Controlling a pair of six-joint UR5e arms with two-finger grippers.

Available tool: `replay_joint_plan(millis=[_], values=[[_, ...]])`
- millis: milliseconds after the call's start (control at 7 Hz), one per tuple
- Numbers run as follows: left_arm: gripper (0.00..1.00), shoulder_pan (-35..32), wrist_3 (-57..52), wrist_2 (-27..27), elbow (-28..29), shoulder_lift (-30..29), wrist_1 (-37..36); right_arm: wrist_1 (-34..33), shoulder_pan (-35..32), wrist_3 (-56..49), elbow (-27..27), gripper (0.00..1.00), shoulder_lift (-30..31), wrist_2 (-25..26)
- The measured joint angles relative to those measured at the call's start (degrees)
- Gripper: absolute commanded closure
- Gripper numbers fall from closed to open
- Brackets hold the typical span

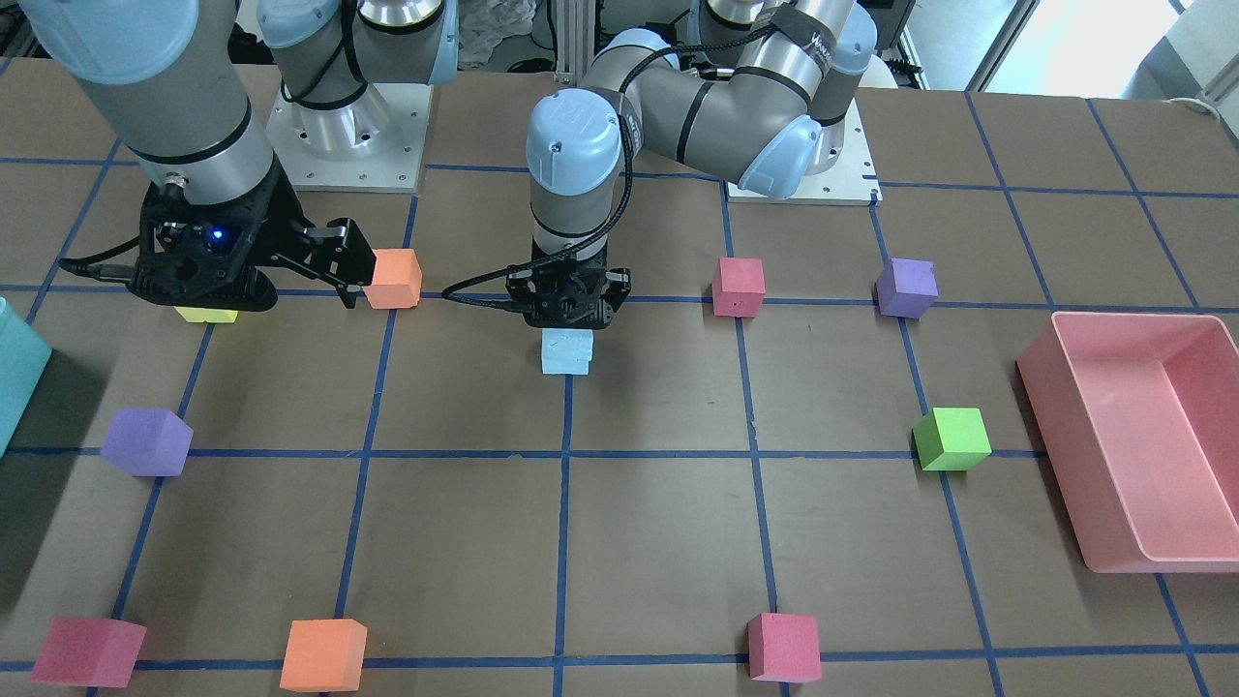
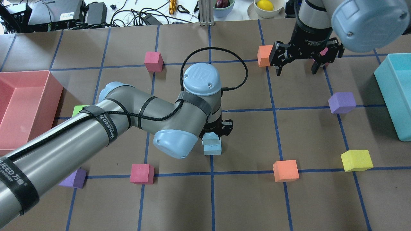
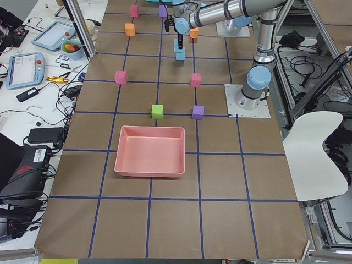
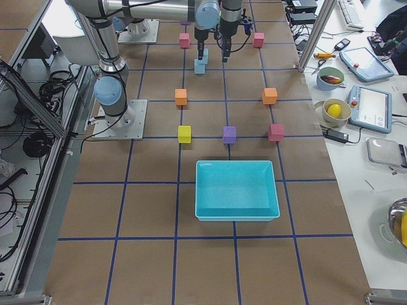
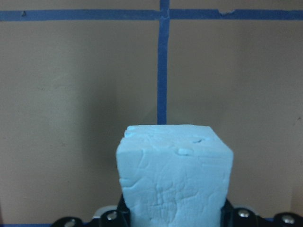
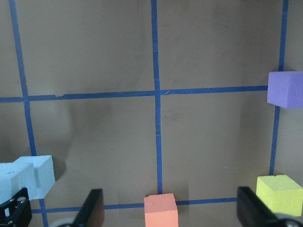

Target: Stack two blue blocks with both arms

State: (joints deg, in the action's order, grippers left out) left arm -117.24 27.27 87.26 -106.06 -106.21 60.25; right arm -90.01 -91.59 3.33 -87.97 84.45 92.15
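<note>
Settling the upper blue block [image 2: 210,138] squarely onto the lower blue block [image 2: 213,149] at centre frame needs care — the left pincer [image 1: 569,319] pinches it, slightly offset. Upper right, the right pincer [image 2: 297,65] hangs spread.

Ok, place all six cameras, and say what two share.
Front-facing: across the table, facing the robot; left arm, right arm show.
Overhead: behind the robot, looking down; left arm dominates.
Exterior left: table's left end, beyond the pink plastic bin; arms far.
Exterior right: opposite end, beyond the teal plastic bin.
Left wrist: faces the pale blue foam cube in the left end effector.
Right wrist: faces the table; open right end effector shows.
Shared: overhead and front-facing show the cube stack, mirrored.
</note>
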Motion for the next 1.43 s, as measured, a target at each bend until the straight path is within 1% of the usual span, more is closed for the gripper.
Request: replay_joint_plan(millis=[429,714,1143,1286,1429], values=[[0.80,-0.09,0.10,-0.05,-0.42,0.03,0.13,0.95,-0.05,-0.07,-0.06,0.00,1.12,-0.70],[0.80,-0.18,0.35,-0.11,-0.56,-0.07,0.05,0.88,0.05,-0.10,0.10,0.00,1.12,-3.13],[0.79,-0.35,0.48,-0.08,-1.55,0.33,-0.11,0.90,1.50,-0.15,0.08,0.00,1.37,-3.14],[0.30,-0.40,0.66,-0.14,-1.59,0.48,-0.13,0.99,2.04,-0.11,-0.07,0.00,1.74,-3.02],[0.00,-0.42,0.86,-0.16,-1.55,0.46,-0.16,1.12,2.25,-0.08,-0.17,0.00,2.22,-2.99]])
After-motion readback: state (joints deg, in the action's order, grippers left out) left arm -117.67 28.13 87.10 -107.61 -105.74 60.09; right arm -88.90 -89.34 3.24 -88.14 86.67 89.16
